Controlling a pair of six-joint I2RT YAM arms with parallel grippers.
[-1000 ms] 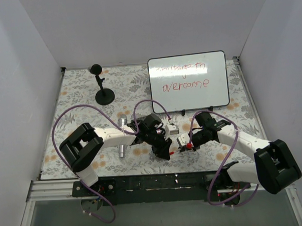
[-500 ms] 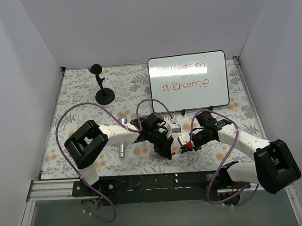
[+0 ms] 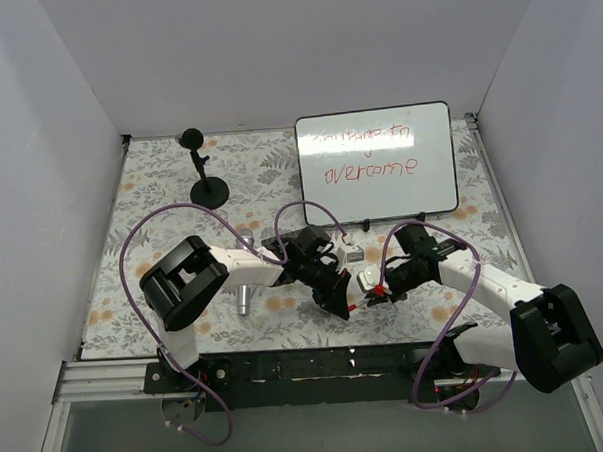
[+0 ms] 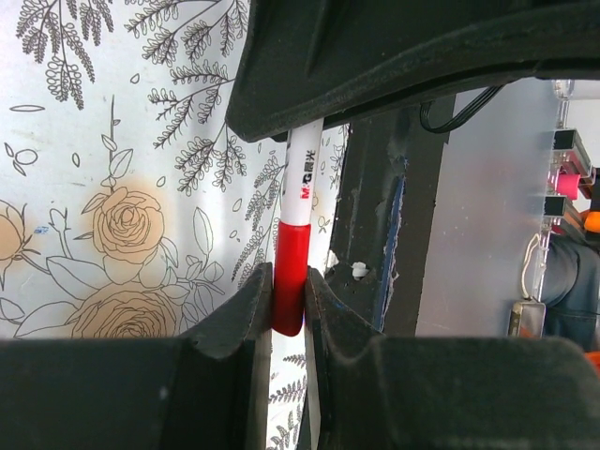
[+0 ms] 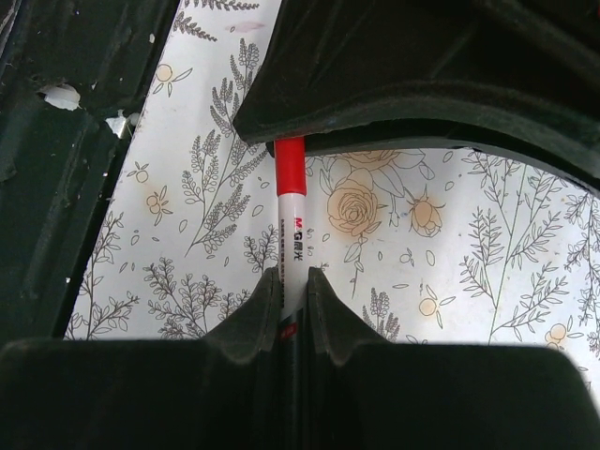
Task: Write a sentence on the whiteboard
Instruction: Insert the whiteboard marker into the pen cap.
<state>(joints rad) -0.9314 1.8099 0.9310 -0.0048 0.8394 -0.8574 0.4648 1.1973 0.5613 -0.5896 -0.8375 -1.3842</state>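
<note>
Over the near tabletop (image 3: 159,182) the left gripper (image 4: 289,300) clamps the red cap (image 4: 291,267) of the marker (image 5: 292,225) and the right gripper (image 5: 292,291) its white barrel (image 4: 301,183) — braced end to end, probably for capping — since the sentence (image 3: 371,170) already fills the whiteboard (image 3: 432,192) standing behind.

High rear camera overlooks whiteboard (image 3: 425,186); close wrist cameras share the marker (image 4: 300,192).
</note>
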